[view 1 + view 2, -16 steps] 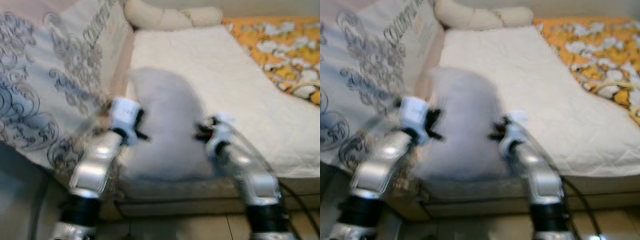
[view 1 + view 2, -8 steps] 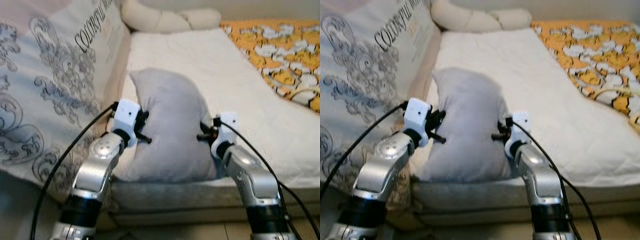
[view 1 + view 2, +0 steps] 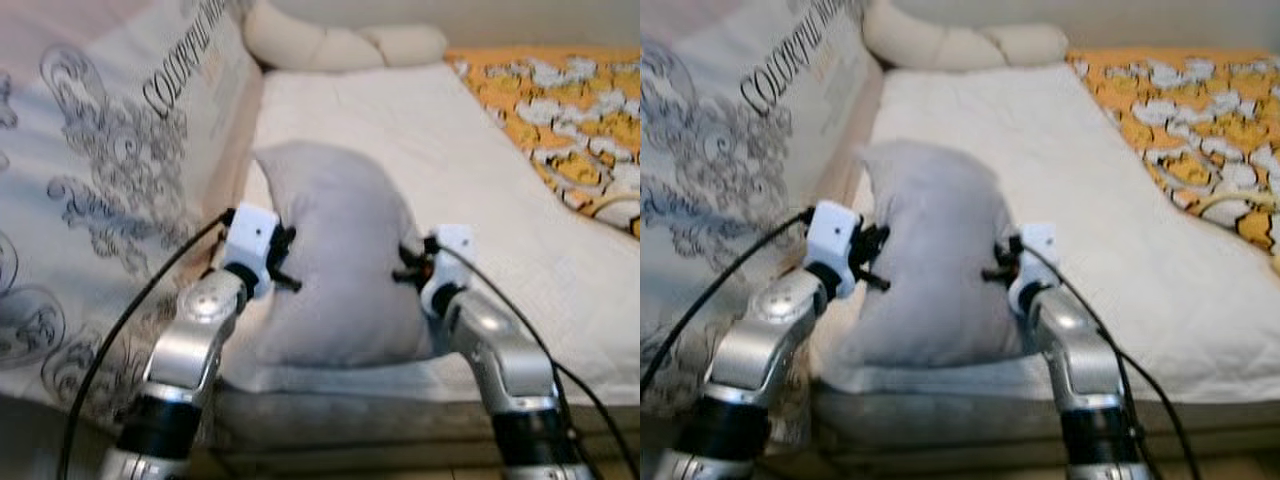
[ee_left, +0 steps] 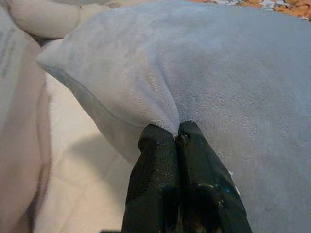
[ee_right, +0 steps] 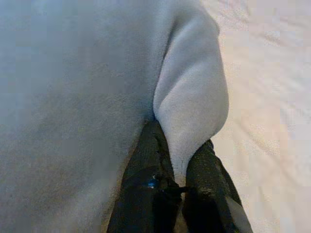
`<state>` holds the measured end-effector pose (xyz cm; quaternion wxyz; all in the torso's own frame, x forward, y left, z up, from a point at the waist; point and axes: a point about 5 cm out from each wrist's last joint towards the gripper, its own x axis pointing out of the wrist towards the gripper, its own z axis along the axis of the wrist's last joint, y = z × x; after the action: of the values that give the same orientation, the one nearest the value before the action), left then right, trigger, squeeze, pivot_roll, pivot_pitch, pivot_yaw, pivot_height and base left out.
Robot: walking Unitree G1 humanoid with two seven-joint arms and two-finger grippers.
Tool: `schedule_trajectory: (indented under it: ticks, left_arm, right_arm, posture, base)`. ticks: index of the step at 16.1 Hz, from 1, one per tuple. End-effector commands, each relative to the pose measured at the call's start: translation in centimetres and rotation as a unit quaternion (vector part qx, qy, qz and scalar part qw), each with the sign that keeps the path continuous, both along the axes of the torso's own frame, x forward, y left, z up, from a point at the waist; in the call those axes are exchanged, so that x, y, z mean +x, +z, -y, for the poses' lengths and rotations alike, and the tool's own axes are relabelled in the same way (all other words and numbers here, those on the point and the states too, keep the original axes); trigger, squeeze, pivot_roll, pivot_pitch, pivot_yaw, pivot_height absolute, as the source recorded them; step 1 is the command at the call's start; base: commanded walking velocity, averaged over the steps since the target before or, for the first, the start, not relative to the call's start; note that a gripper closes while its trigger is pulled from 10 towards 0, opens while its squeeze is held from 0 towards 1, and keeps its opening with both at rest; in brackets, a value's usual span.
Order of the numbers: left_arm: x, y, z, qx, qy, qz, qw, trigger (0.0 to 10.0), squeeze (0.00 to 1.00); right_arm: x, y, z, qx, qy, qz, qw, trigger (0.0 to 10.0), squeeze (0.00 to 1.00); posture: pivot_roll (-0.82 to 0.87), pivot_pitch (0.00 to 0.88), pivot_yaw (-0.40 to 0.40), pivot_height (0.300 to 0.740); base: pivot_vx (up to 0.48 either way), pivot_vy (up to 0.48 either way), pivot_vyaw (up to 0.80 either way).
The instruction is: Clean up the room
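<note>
Together, both silver arms reached forward and up from the bottom of the head view, elbows bent, each wrist turned inward toward a grey pillow [image 3: 340, 260] that was held on end near the front edge of a cream mattress [image 3: 480, 170]. The left gripper [image 3: 285, 262] pressed against the pillow's left side, and the left wrist view showed its two black fingers [image 4: 160, 179] drawn tight together with a pinch of the grey fabric puckered between their tips. The right gripper [image 3: 408, 265] met the pillow's right side; in the right wrist view its fingers [image 5: 150, 165] were clamped on a thick fold of the pillow's edge, which bulged out between them. Black cables ran along both forearms. The pillow leaned slightly, its lower end held above the mattress between the two wrists. To the left rose a large pale cushion [image 3: 110, 180] printed with grey scrolls and dark lettering, a cream bolster [image 3: 340, 45] lay at the far end, and an orange floral blanket [image 3: 570, 130] covered the right side.
</note>
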<state>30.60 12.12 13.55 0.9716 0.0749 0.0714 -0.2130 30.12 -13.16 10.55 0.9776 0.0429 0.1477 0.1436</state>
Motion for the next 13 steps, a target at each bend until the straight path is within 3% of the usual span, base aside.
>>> schedule_trajectory:
  ticks: [1,3,8,13]
  left_arm:
    - [0.21,1.12,-0.71,0.002,0.005,0.024,1.0,10.0,0.0]
    - [0.23,1.16,-0.76,0.004,0.005,0.024,1.0,10.0,0.0]
    - [0.22,1.15,-0.79,0.01,0.001,0.024,1.0,10.0,0.0]
    - [0.16,0.91,-0.73,0.018,-0.007,0.022,1.0,10.0,0.0]
  right_arm:
    - [0.16,1.08,-1.95,-0.005,0.045,0.031,0.999,10.0,0.0]
    - [0.08,1.0,-2.2,0.0,0.048,0.03,0.998,10.0,0.0]
    - [0.3,0.63,-1.74,0.004,0.031,0.017,0.999,10.0,0.0]
    - [0.27,0.58,-1.66,0.003,0.03,0.015,0.999,10.0,0.0]
  posture:
    - [0.07,0.0,0.018,0.74]
    - [0.07,0.0,0.019,0.74]
    - [0.08,0.0,0.024,0.74]
    - [0.07,0.0,0.025,0.74]
  base:
    - [0.356,0.0,0.8]
    - [0.354,0.0,0.8]
    - [0.319,0.0,0.0]
    - [0.0,0.0,0.0]
